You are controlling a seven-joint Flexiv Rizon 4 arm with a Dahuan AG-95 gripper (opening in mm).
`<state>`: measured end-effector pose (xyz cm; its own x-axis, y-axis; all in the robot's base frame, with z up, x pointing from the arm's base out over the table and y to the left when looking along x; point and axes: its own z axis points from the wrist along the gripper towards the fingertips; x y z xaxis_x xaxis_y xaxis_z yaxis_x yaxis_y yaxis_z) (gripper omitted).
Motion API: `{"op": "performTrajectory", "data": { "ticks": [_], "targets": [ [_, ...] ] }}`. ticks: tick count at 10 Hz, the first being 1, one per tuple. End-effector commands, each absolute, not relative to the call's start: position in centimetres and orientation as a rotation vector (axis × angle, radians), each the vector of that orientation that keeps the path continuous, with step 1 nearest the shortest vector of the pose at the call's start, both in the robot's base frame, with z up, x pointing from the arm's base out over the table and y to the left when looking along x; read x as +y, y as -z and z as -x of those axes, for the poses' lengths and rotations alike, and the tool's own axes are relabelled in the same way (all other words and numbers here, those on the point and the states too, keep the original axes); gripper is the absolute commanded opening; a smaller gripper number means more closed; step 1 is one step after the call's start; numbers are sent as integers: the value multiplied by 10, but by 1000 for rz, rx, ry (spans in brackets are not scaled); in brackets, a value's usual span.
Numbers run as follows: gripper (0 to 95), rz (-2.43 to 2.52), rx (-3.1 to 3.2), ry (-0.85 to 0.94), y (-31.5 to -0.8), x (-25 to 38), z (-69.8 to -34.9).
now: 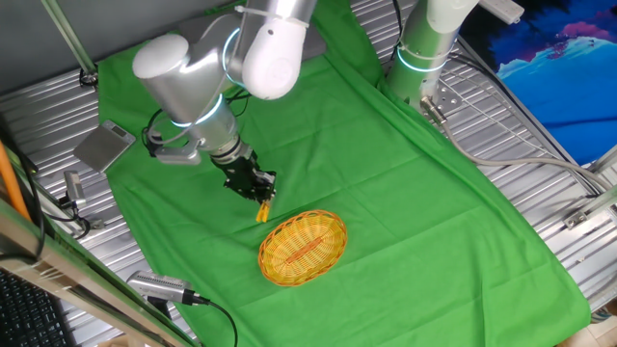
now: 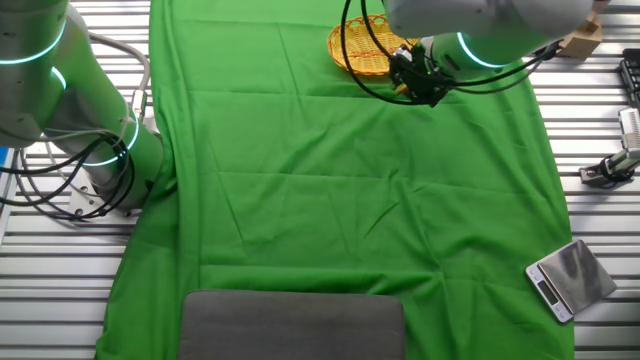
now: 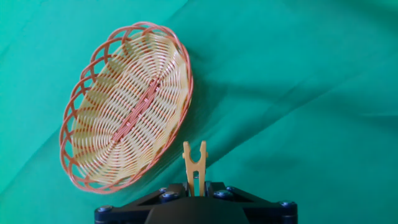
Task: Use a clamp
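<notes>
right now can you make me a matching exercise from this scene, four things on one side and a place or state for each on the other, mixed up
Things:
1. clamp
2. wicker basket
3. green cloth
4. small scale

Places or states:
A. spread over the table
B. held in the gripper, prongs pointing outward
C. lying on the cloth, nothing in it
D. partly over the bare metal table, partly on the cloth

Pairs: 1-B, 2-C, 3-A, 4-D
</notes>
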<state>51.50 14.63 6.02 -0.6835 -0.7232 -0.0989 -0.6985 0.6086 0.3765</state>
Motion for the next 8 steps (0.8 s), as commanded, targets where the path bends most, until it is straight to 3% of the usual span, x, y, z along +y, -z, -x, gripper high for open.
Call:
{"op": "performTrajectory", "data": {
  "ticks": [1,8],
  "targets": [
    [0,-1207,-2768,595,-60,146,-514],
    [0,-1107,-2803,568,-59,148,-516]
  ]
}}
